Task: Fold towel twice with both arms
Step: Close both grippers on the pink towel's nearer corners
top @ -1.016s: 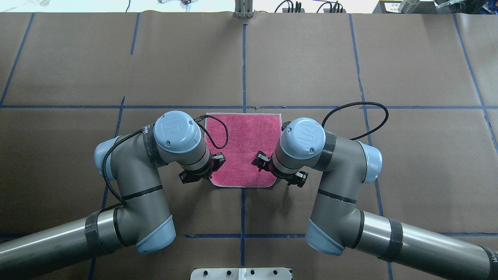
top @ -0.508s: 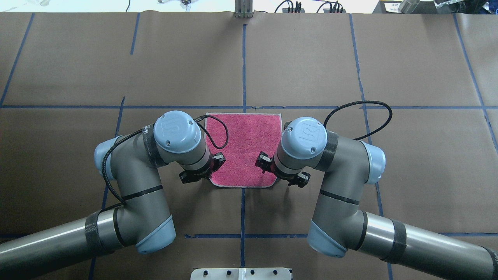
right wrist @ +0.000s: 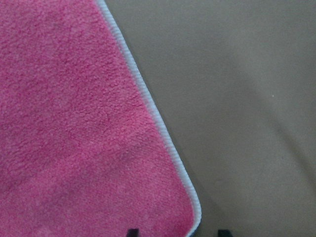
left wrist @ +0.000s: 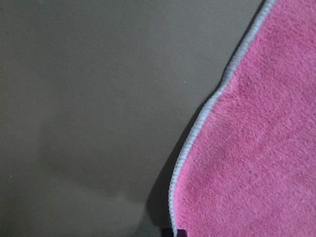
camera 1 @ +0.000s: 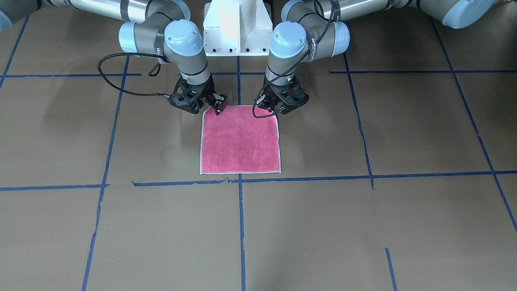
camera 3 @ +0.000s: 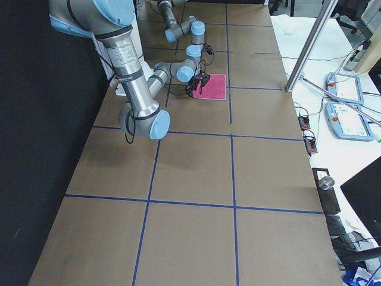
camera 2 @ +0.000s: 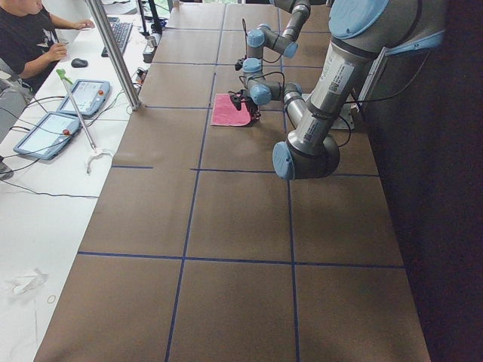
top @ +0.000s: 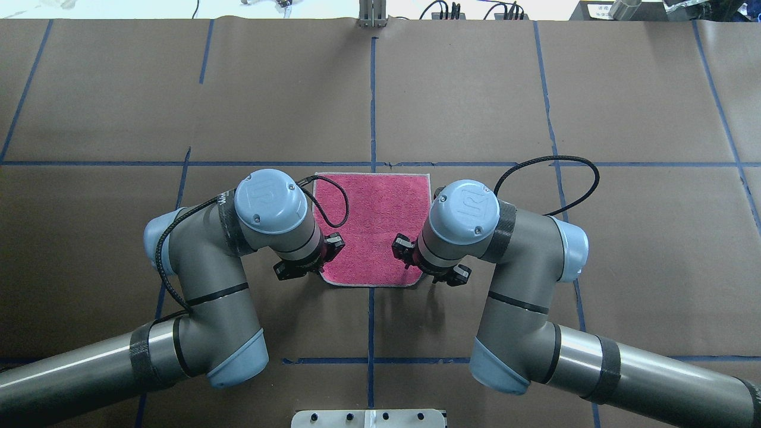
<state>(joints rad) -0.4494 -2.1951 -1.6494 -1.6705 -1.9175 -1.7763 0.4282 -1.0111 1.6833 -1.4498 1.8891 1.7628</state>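
Right end effector (camera 1: pixel 211 106), open unlike left end effector (camera 1: pixel 271 106), shifted; towel (camera 1: pixel 240 141) flat, pink-up.

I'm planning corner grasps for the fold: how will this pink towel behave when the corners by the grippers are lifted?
The towel lies completely flat and looks like thin terry, so it will probably drape limply between lifted corners rather than hold its shape. Its fuzzy pile suggests a pinch should hold without slipping. It is small and thin, so likely light.
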